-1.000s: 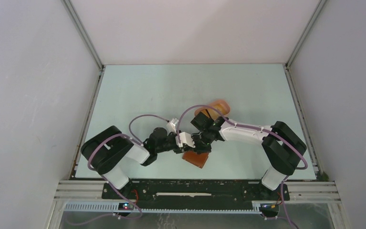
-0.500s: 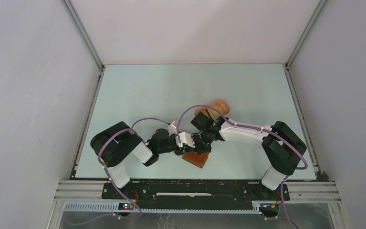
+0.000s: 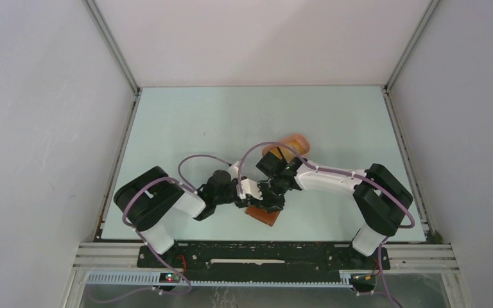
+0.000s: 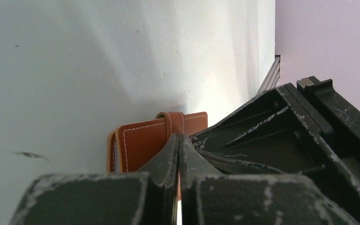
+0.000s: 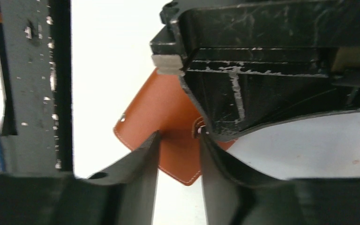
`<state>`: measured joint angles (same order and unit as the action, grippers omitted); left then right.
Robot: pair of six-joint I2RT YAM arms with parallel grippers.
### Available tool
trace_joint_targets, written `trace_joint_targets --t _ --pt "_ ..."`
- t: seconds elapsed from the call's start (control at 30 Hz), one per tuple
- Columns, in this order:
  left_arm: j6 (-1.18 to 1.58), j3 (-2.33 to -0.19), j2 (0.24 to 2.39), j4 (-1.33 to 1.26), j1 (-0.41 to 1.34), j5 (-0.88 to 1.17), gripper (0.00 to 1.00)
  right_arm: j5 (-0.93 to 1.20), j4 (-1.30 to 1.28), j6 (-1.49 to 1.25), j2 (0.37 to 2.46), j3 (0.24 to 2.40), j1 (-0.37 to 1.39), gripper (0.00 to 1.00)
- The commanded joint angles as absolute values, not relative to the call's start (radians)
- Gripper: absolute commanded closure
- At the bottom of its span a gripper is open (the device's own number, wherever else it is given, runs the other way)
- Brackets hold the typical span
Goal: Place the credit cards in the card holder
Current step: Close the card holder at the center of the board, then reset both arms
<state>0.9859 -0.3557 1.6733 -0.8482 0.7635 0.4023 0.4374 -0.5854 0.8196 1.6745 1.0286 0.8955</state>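
Top external view showed both arms bent inward over the card holder [image 3: 266, 217], which lay on the tabletop [image 3: 186, 128] close to its near edge, apparently folded shut. Left wrist view had the left hand [image 4: 178, 143] pinched tight, its tips meeting right at the holder's strap, though whether the strap was caught between them could not be told. Right wrist view had the right hand [image 5: 178, 140] parted narrowly with nothing in it, poised just over the brown leather. A yellow credit card could be made out in an orange tray [image 3: 292, 141] beyond the right wrist. Opening the holder looked to be the step in hand. Next, the flap needed lifting while the other hand steadied the body.
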Motion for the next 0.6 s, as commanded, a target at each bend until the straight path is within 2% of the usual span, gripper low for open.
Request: trace_joint_targets --t 0.0,0.17,0.23,0.37,0.43,0.5,0.57 --pt "0.902 -0.372 1.627 -0.675 0.770 0.370 0.95 0.456 -0.623 0.804 1.653 1.075 0.900 0.48" --pt "0.787 -0.447 1.394 -0.477 0.750 0.273 0.77 0.552 -0.774 0.883 1.513 1.109 0.811 0.36" --pt "0.688 -0.481 1.277 -0.359 0.750 0.202 0.69 0.591 -0.818 0.917 1.449 1.108 0.764 0.35" --pt "0.503 -0.534 1.027 -0.150 0.750 0.088 0.60 0.679 -0.861 0.941 1.303 1.106 0.648 0.34" --pt "0.423 -0.552 0.904 -0.071 0.750 0.045 0.53 0.686 -0.855 0.929 1.222 1.106 0.587 0.32" --pt "0.358 -0.587 0.796 0.007 0.751 0.004 0.40 0.660 -0.809 0.856 1.130 1.106 0.508 0.25" --pt "0.322 -0.634 0.716 0.094 0.749 -0.048 0.21 0.664 -0.773 0.753 1.074 1.126 0.397 0.10"
